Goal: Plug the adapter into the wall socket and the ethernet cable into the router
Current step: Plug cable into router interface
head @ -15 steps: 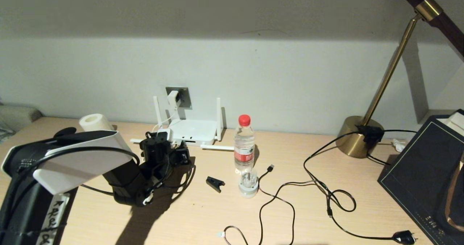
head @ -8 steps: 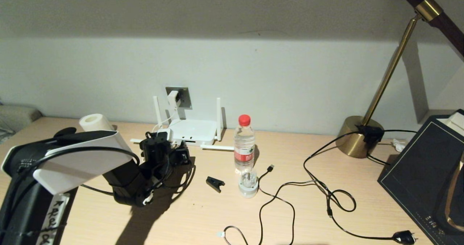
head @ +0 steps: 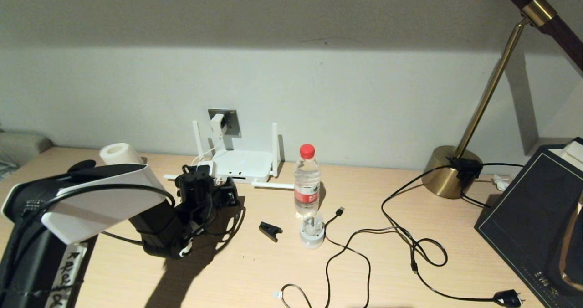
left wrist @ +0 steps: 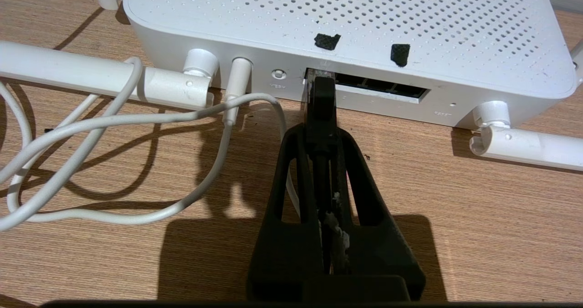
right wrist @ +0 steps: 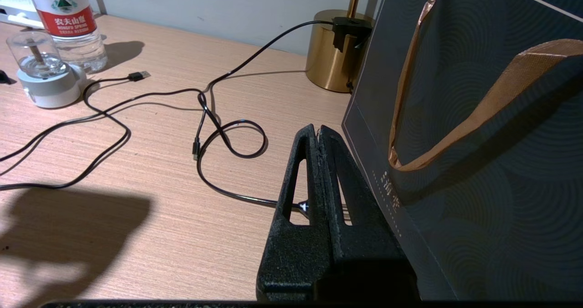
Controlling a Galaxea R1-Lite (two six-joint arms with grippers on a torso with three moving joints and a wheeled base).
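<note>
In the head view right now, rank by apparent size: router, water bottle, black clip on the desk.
1. router
2. water bottle, though it stands nearer the camera, so its true rank is unsure
3. black clip, clearly smallest

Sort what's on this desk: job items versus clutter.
Job:
router
ethernet cable, held at the router's ports by the left tool
adapter, at the wall socket

Clutter:
water bottle
lamp
USB cable
paper roll
dark bag
</note>
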